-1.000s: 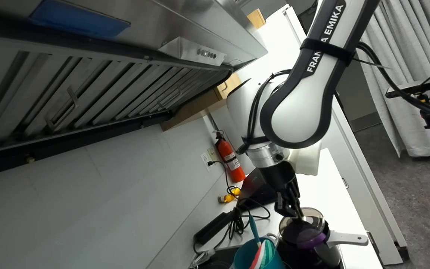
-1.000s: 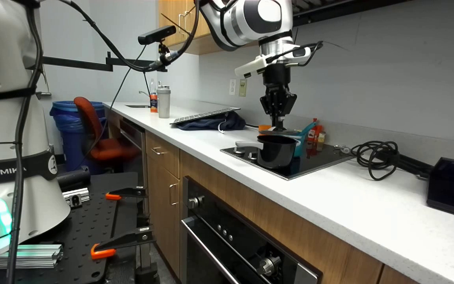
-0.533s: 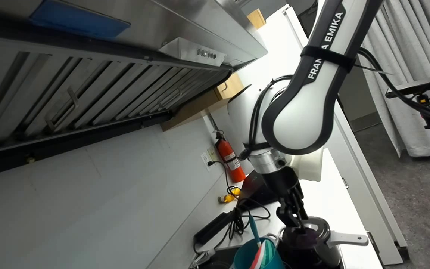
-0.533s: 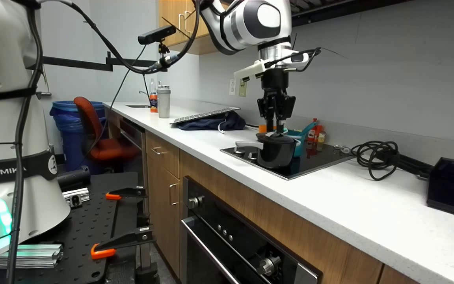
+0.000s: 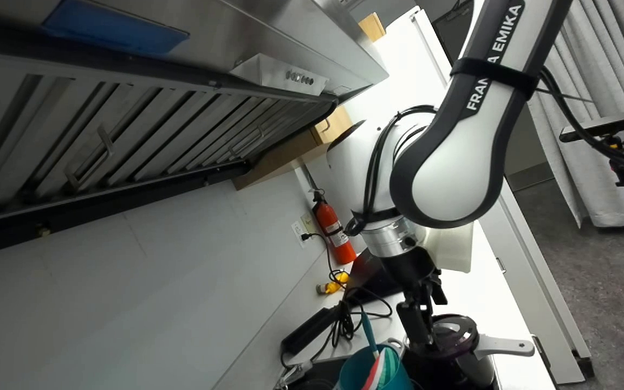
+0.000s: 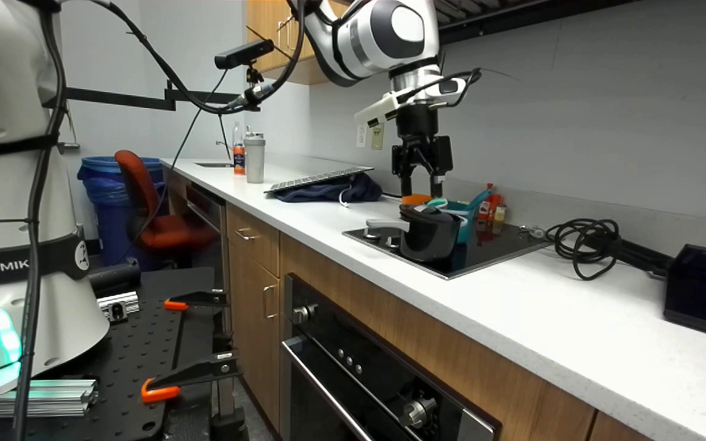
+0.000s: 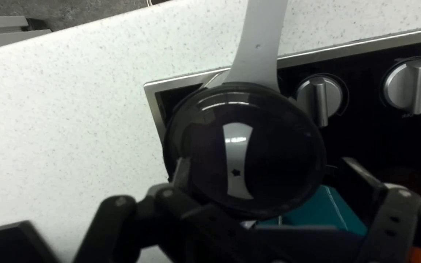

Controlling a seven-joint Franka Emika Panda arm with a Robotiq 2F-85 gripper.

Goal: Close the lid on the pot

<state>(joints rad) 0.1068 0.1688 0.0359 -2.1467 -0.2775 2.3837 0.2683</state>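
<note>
The dark round lid (image 7: 280, 142), with a pale strip-like handle across its middle, lies over the mouth of the pot (image 6: 429, 240). Whether its rim sits flush all round I cannot tell. Only the pot's pale grey handle (image 7: 260, 47) shows clearly from above; the body is hidden under the lid. In an exterior view the pot looks near-black and stands upright on the hob. My gripper (image 6: 421, 188) is open just above the lid, fingers spread wide to either side of the lid's handle with nothing held. In the wrist view one fingertip (image 7: 183, 166) overlaps the lid's edge.
A teal container (image 5: 351, 374) with utensils stands close beside the pot. Metal knobs (image 7: 320, 96) line the black glass hob (image 6: 488, 254). Cables and a black power strip (image 5: 309, 330) lie on the counter. The range hood (image 5: 155, 124) hangs overhead.
A second ago the gripper was shut on the lid's handle, holding it just above the pot. The lid has come down onto the pot, and the fingers have let go and spread apart.
</note>
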